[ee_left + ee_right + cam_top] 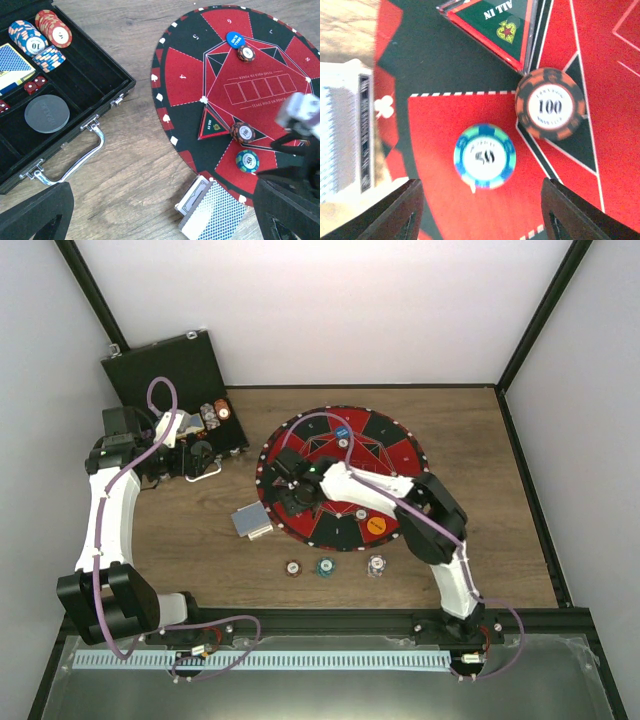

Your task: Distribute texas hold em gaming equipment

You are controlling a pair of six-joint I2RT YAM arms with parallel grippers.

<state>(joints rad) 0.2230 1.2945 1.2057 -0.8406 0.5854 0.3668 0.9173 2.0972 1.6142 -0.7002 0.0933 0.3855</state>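
Note:
My right gripper (pixel 480 217) hangs open over the mat, its fingers (pixel 395 210) apart and touching nothing. A teal 50 chip (pixel 485 156) lies flat on a red sector just ahead of them. A brown 100 chip (pixel 550 104) sits beside it by the "all in" triangle (pixel 495 25). From above, the right gripper (pixel 297 490) is over the mat's left part. My left gripper (pixel 195 455) stands open and empty by the case handle. The blue-backed card deck (pixel 212 212) rests at the mat's edge. Brown (pixel 291 567), teal (pixel 325 566) and white (pixel 376 565) chips sit on the wood in front.
The black case (pixel 100 85) lies open at the left, holding chip stacks (pixel 47 30), a boxed deck (pixel 12 62), red dice (pixel 35 85) and a grey disc (pixel 46 113). On the round mat (pixel 400 455) are a blue disc (pixel 341 431) and an orange disc (pixel 376 525).

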